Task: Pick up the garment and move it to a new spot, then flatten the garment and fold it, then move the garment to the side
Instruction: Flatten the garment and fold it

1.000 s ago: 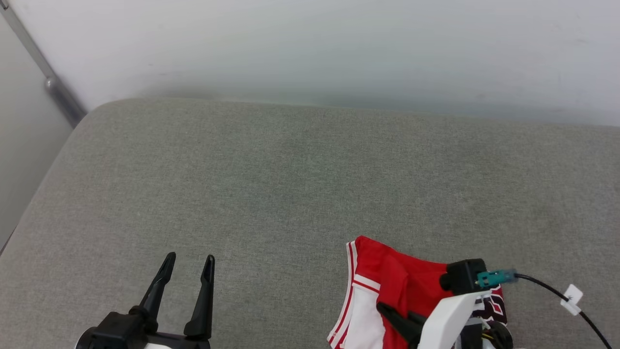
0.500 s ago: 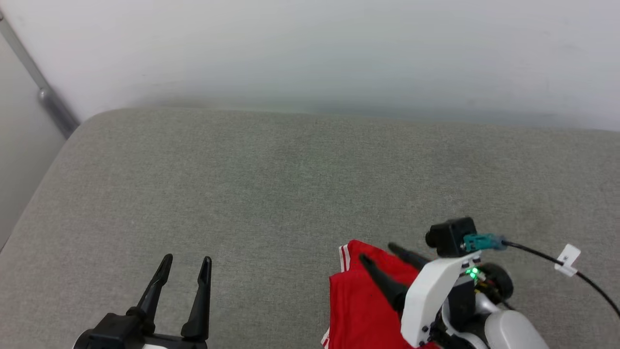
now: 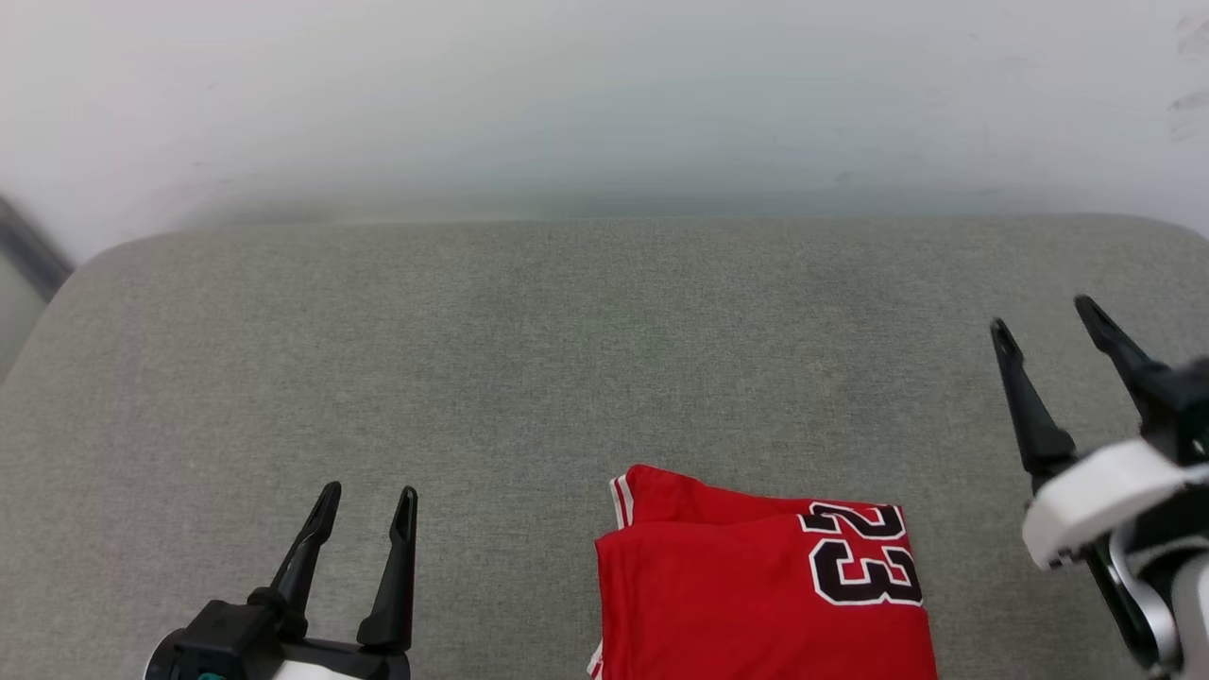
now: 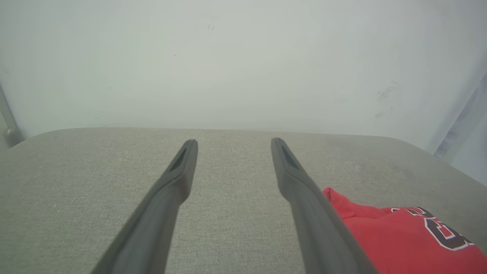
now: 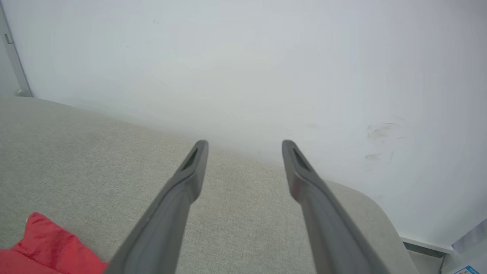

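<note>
On the bench's (image 3: 472,359) near edge, the folded garment (image 3: 756,604) is lying number-up, touching neither arm. The left gripper (image 3: 368,491) and right gripper (image 3: 1039,314) are hovering spread and empty on either side, seemingly standing clear before the move aside.

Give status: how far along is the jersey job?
Done: the garment lies folded into a compact red block, number up, on the grey cushion. In hand: nothing; left pincer and right pincer are open, both apart from it. Left: possibly the move to the side; it sits near the robot, right of centre, so I cannot tell whether that is its final spot.
</note>
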You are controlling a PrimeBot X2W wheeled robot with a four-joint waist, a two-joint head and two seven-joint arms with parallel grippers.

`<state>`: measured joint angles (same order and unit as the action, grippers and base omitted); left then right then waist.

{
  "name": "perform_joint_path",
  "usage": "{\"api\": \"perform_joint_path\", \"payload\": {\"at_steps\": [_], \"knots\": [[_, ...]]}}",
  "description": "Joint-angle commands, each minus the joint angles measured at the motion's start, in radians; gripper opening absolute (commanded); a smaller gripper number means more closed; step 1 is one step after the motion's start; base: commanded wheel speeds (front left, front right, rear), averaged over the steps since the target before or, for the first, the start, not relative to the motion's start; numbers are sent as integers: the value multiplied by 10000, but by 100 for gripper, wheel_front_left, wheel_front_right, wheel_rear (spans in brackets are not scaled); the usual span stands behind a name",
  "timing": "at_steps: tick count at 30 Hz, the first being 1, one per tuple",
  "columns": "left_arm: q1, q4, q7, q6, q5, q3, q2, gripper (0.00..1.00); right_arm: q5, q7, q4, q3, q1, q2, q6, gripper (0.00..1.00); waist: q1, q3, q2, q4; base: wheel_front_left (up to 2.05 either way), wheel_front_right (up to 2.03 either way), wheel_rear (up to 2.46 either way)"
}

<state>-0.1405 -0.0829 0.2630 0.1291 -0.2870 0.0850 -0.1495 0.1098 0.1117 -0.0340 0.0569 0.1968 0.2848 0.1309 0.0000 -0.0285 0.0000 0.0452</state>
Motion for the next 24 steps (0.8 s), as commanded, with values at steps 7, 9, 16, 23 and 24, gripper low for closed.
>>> {"api": "perform_joint_path", "payload": {"at_steps": [7, 9, 16, 23, 24], "knots": [[112, 20, 22, 10, -18, -54, 81, 100, 63, -1511, -627, -850, -1621, -257, -4, 100, 0, -142, 0, -160, 0, 0, 0], [87, 40, 22, 10, -44, -72, 123, 100, 82, -1831, -734, -957, -1890, -419, -6, 100, 0, -161, 0, -202, 0, 0, 0], [119, 65, 22, 11, 5, -16, 164, 100, -264, -2711, -945, -852, -2581, -1080, -6, 100, 0, -202, 0, -184, 0, 0, 0], [118, -23, 22, 11, 107, -89, 195, 100, -315, -2890, -828, -841, -2563, -1488, -6, 100, 0, -246, 0, -211, 0, 0, 0], [124, -23, 22, 11, 123, -96, 197, 100, -284, -2900, -815, -841, -2537, -1509, -6, 100, 0, -246, 0, -210, 0, 0, 0]]}}
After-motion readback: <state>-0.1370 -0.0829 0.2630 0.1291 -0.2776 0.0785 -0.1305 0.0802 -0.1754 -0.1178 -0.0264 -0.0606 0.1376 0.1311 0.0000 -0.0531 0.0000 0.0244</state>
